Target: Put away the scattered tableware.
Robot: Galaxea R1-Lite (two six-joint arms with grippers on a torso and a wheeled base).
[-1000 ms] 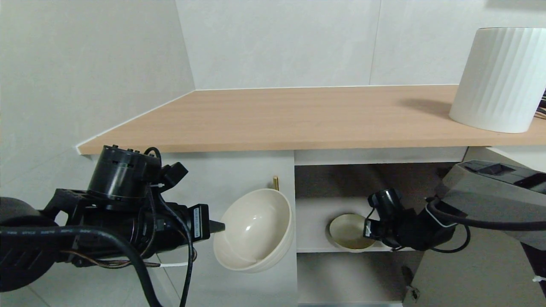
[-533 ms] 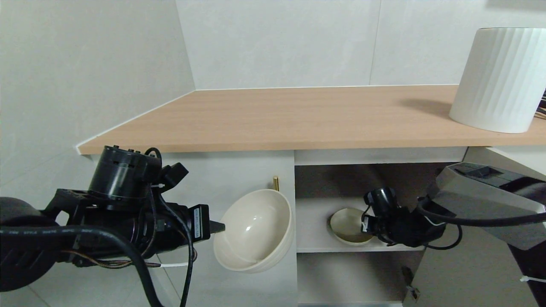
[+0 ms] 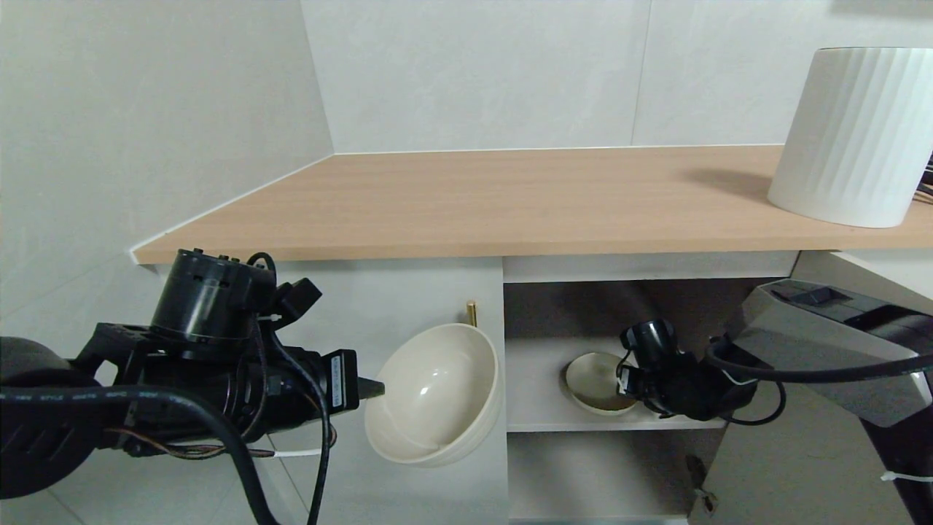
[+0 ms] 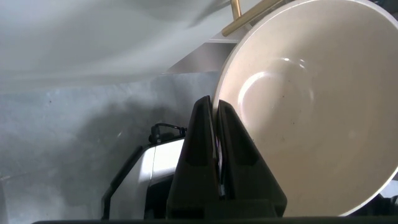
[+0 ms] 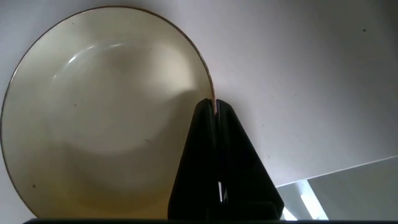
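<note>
The left gripper [image 4: 215, 109] pinched the bowl [image 4: 311, 106] rim between its jaws; the right gripper [image 5: 215, 109] jaws pinched the plate [image 5: 106, 106] rim at the shelf [image 5: 298, 81].

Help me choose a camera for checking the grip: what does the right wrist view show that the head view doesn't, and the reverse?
Right wrist view, not head: up close, the right gripper shut on the plate at its thin rim.
Head view, not right wrist: the wooden countertop, the white ribbed cylinder on it, and the left gripper holding a bowl by its rim.
Both: the plate, the right gripper and the white shelf.
</note>
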